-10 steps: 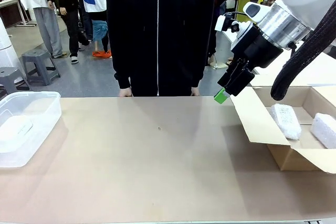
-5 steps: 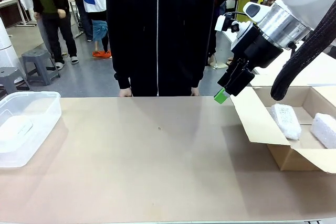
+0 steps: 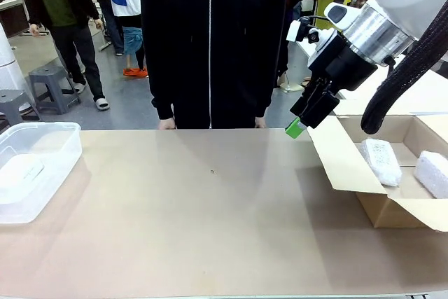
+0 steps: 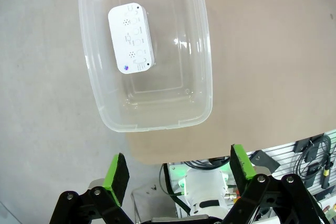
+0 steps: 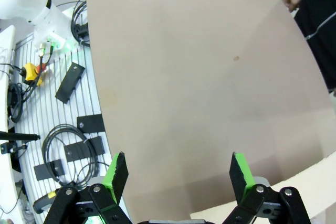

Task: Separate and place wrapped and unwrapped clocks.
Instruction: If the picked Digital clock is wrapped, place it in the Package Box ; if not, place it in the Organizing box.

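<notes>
Sorting apparently done: bare clock (image 4: 130,37) in clear tub (image 4: 202,66), wrapped bundles (image 3: 380,161) boxed; both grippers (image 5: 178,174) spread, empty; best kept clear.

Front camera: sitting high at the robot's edge, facing across the table (image 3: 210,208) toward a standing person (image 3: 212,40). Left wrist camera: looking straight down from high over a plastic tub (image 4: 202,77). Right wrist camera: looking down, sharing the tabletop and the person's sleeve.
</notes>
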`<move>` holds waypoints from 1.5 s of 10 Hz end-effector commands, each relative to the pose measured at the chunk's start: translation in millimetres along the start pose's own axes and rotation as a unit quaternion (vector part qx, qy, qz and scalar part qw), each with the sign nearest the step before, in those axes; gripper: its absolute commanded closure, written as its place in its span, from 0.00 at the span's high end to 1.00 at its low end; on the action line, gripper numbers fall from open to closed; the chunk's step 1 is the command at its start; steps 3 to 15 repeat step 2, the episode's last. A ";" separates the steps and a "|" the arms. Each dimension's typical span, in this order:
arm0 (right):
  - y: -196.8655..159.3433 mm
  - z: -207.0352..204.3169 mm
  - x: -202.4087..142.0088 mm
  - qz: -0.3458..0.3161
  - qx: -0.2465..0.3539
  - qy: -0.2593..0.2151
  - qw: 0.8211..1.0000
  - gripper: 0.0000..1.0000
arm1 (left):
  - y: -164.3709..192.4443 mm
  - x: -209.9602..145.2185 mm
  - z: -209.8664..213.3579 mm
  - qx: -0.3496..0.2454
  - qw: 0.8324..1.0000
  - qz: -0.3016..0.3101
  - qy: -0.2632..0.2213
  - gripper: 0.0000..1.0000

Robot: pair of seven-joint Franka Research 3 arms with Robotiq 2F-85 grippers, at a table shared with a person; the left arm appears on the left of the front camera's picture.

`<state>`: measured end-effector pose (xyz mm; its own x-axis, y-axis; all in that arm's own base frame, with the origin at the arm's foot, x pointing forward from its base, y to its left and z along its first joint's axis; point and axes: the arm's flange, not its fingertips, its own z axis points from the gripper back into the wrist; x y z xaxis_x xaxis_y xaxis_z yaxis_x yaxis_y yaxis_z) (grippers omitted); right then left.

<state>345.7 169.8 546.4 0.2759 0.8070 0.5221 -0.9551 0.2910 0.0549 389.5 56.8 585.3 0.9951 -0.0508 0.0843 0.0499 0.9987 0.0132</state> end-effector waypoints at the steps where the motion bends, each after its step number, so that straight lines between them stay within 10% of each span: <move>1: -0.3 0.1 3.0 -0.009 0.005 0.000 1.000 1.00 | 0.1 -0.1 2.5 0.002 1.000 -0.003 -0.002 1.00; 15: -0.3 0.1 3.0 -0.009 0.005 0.000 1.000 1.00 | 0.1 -0.1 2.5 0.002 1.000 -0.003 -0.002 1.00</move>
